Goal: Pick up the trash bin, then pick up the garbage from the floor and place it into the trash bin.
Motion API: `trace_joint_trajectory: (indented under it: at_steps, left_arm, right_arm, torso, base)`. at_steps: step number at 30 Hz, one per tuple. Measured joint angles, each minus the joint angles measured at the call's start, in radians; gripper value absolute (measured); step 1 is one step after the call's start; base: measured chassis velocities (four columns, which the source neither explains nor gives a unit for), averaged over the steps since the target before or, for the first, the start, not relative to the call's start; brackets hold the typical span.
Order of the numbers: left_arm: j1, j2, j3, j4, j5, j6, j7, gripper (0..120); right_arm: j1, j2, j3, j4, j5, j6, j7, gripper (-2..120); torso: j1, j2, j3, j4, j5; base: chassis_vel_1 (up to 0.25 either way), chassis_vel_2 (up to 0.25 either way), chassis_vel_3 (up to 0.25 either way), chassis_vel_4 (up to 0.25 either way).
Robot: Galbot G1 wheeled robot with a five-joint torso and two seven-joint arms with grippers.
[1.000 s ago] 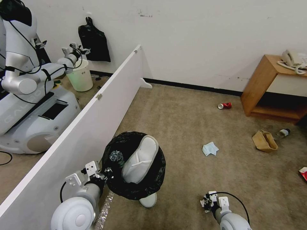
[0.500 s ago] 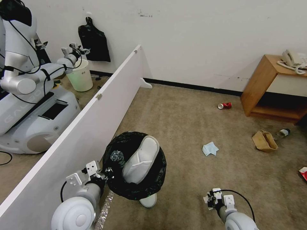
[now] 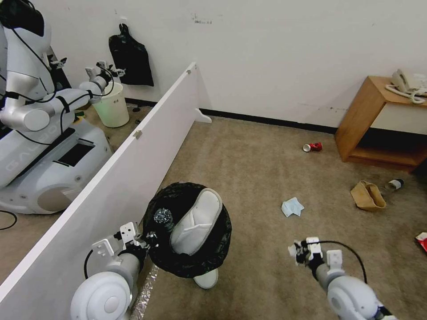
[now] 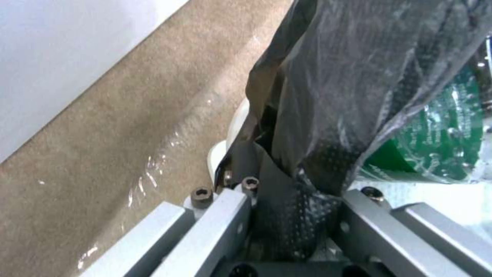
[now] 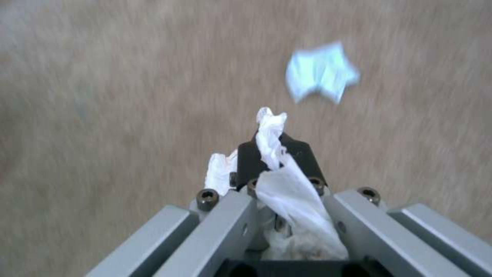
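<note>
Black crinkly plastic is wrapping the trash bin [image 3: 187,231], which is hanging just above the carpet [image 3: 249,169] beside the white wall board [image 3: 133,155]. The left gripper [image 3: 144,242] is pinching the bag at the bin's rim, its fingers clamped tight on the black plastic. A white slipper [image 3: 195,222] and a clear bottle [image 3: 162,218] are sticking out of the bin, and another slipper [image 3: 205,278] is lying on the floor under it.

The right gripper [image 5: 271,154] is low on the robot's right, squeezing a piece of white tissue [image 5: 279,181]. A light-blue face mask [image 3: 292,206] is lying on the carpet just ahead of it. Farther off are a red can [image 3: 312,146], a brown paper bag [image 3: 367,195] and a bottle [image 3: 394,184].

The tissue is thin and looks only partly pinched, so it could slip out or tear on the way to the bin. The thin bag could stretch too, and the bin could tip.
</note>
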Motion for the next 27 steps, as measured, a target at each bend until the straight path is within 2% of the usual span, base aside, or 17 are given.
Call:
trace_joint_trajectory:
  at_steps: [11, 16, 27]
  left_arm:
    - [-0.015, 0.017, 0.036, 0.03, -0.001, 0.006, -0.001, 0]
    - [-0.021, 0.02, 0.056, 0.046, 0.003, 0.01, 0.001, 0]
    - [-0.03, 0.022, 0.109, 0.058, 0.014, 0.017, 0.001, 0]
  right_arm:
    - [-0.013, -0.126, 0.146, 0.201, 0.088, -0.001, -0.028, 0]
    - [-0.001, -0.185, 0.216, 0.293, 0.145, 0.001, -0.07, 0]
    - [0.039, -0.244, 0.268, 0.377, 0.194, 0.053, -0.127, 0]
  torso:
    - [0.0, 0.0, 0.0, 0.0, -0.0001]
    - [0.0, 0.0, 0.0, 0.0001, 0.0]
    - [0.0, 0.0, 0.0, 0.0, -0.0001]
  base:
    - [0.0, 0.0, 0.0, 0.0]
    - [0.0, 0.0, 0.0, 0.0]
    - [0.0, 0.0, 0.0, 0.0]
